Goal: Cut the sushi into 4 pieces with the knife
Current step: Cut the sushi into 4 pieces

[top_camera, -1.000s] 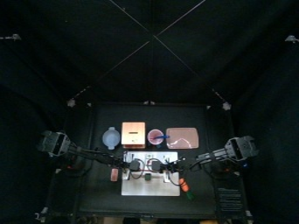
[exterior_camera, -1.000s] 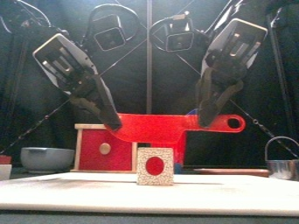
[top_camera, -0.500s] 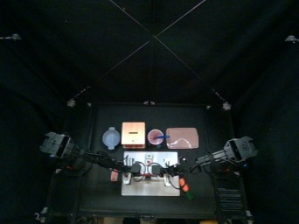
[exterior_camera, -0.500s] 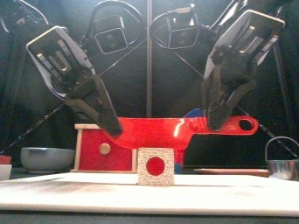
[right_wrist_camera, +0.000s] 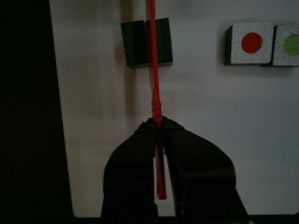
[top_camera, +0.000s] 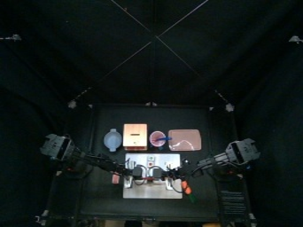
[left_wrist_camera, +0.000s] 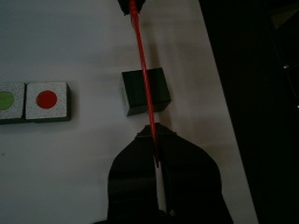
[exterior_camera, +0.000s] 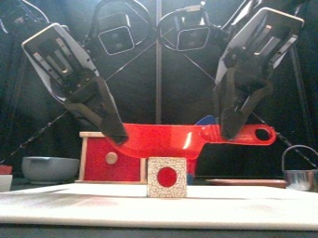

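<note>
Black curtain fills the back, and a white cutting board (exterior_camera: 74, 206) runs across the front of the table. From high above, the grippers and what they hold merge into a small dark cluster over the board, too small to sort out. Seen level from the front, the blade passes at the top edge of the sushi block (exterior_camera: 166, 177), so I cannot tell whether it touches the block or hangs just over it. A wooden box (exterior_camera: 106, 158) with a red drawer front is partly covered by blade and block. A blue-grey bowl (exterior_camera: 47, 168) sits low at the left. A metal rim at the right edge is too cropped to name.

The left gripper (exterior_camera: 114, 136) is clamped on the blade end of the red toy knife (exterior_camera: 168, 139). The right gripper (exterior_camera: 225, 128) is clamped on its handle, and the holed end sticks out past it. The knife lies level between them. Each wrist view shows it edge-on, a thin red line leaving pinched jaws and crossing the top of the dark green block. The block stands on the board between the two sets of fingers, apart from both. Two cut pieces lie flat side by side, well off to one side of the blade. One has a red centre (right_wrist_camera: 247, 42). The other has a green centre and is cut off at the picture's edge.
</note>
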